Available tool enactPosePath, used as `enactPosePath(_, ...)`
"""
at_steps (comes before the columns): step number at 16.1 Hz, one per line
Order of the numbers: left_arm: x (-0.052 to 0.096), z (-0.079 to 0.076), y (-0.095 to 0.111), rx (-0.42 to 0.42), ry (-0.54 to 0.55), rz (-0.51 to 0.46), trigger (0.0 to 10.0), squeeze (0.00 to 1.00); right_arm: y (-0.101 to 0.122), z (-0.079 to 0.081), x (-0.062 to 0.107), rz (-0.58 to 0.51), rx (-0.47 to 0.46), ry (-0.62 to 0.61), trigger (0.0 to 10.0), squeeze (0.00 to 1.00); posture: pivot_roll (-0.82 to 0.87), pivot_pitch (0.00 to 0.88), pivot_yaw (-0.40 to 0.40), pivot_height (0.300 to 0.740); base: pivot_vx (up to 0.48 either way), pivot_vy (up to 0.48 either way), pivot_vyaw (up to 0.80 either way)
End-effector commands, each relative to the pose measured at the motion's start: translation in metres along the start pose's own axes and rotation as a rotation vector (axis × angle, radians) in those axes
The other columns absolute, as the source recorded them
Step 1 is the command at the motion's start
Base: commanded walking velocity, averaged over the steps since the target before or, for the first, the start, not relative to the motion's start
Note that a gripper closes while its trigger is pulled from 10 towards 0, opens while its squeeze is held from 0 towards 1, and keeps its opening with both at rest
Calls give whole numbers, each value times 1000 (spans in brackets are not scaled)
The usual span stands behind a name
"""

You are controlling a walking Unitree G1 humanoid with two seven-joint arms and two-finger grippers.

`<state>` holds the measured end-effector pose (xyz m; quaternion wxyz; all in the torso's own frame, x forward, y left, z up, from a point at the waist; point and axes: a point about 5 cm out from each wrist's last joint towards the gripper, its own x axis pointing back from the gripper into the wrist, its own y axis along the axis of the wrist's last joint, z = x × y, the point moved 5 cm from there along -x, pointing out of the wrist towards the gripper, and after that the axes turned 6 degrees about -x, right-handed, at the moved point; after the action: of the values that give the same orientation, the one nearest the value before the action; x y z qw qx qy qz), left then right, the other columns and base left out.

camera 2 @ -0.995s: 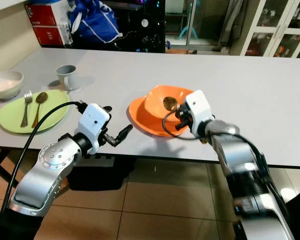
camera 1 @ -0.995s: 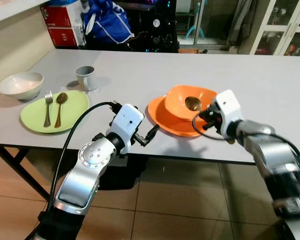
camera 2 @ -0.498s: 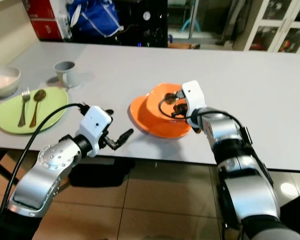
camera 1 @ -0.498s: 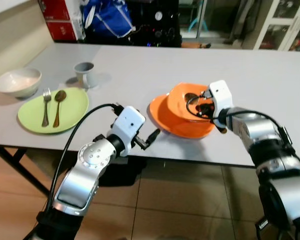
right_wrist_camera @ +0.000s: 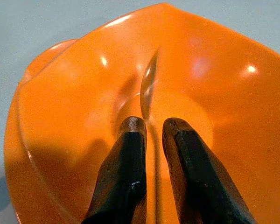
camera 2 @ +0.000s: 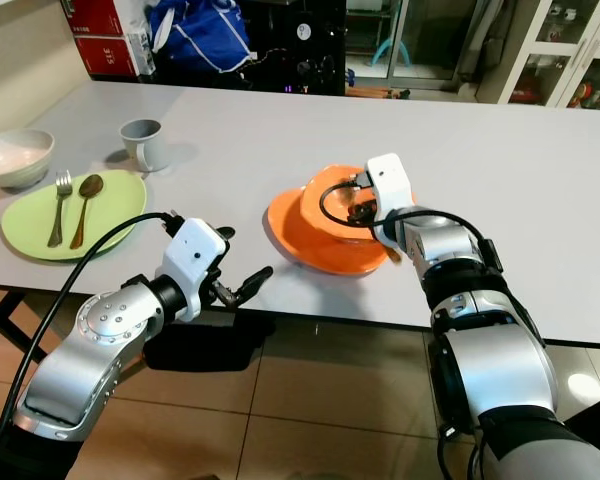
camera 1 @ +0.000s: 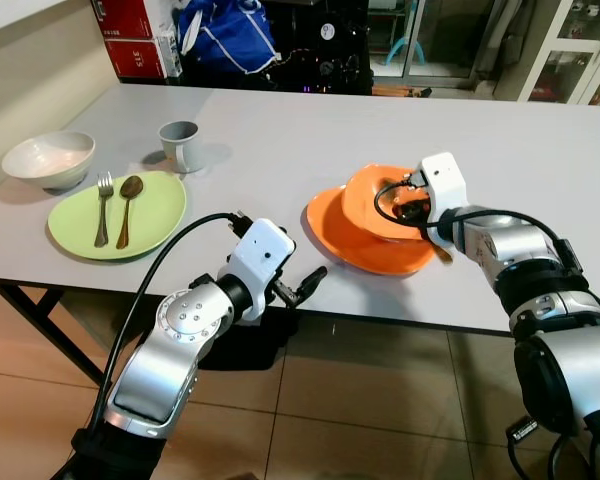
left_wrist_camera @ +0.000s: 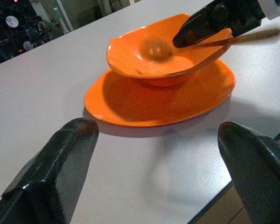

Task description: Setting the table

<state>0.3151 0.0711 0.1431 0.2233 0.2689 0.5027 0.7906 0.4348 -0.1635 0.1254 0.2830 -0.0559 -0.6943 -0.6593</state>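
Inside orange bowl, right gripper seemingly pinching spoon.

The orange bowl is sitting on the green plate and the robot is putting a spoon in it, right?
Not quite. The orange bowl sits on an orange plate, as the left eye view shows. The right gripper does hold the spoon in it.
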Motion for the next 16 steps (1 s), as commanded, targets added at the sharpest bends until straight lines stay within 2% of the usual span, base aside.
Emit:
enactPosePath(1, 0, -1, 4, -1, -11, -8, 10000, 0, 18, 0, 1, -49, 11, -8, 10000, 902, -47, 0, 53, 740, 0, 0, 0)
enactPosePath(2, 0, 0, 4, -1, -8, -8, 10000, 0, 22, 0, 1, -65, 6, -4, 10000, 0, -47, 0, 53, 740, 0, 0, 0)
enactPosePath(5, 0, 6, 5, -16, 24, -8, 10000, 0, 30, 0, 2, -104, 16, -12, 10000, 0, -42, 0, 51, 740, 0, 0, 0)
enactPosePath(8, 4, 33, 14, -3, 191, -44, 10000, 0, 80, -3, 19, -319, -50, 5, 10000, 0, -32, 0, 41, 740, 0, 0, 0)
enactPosePath(10, 12, 43, 18, 13, 270, -63, 10000, 0, 99, 10, 44, -468, -122, 52, 10000, 0, -40, 0, 41, 740, 0, 0, 0)
enactPosePath(11, 19, 45, 19, -6, 290, -63, 10000, 0, 96, 37, 65, -567, -163, 109, 10000, 0, -49, 0, 44, 740, 0, 0, 0)
enactPosePath(13, 25, 46, 21, -22, 317, -64, 10000, 0, 85, 64, 82, -636, -202, 159, 10000, 0, -46, 0, 39, 740, 0, 339, 0)
enactPosePath(14, 26, 47, 24, -29, 329, -67, 10000, 0, 79, 74, 88, -659, -217, 173, 10000, 0, -40, 0, 30, 740, 0, 398, 0)
enactPosePath(15, 26, 49, 28, -36, 350, -72, 10000, 0, 69, 79, 94, -679, -272, 165, 10000, 0, -37, 0, 22, 740, 0, 428, 0)
enactPosePath(16, 26, 55, 32, -33, 385, -79, 10000, 0, 53, 75, 98, -698, -348, 93, 10000, 0, -42, 0, 22, 740, 0, 446, 0)
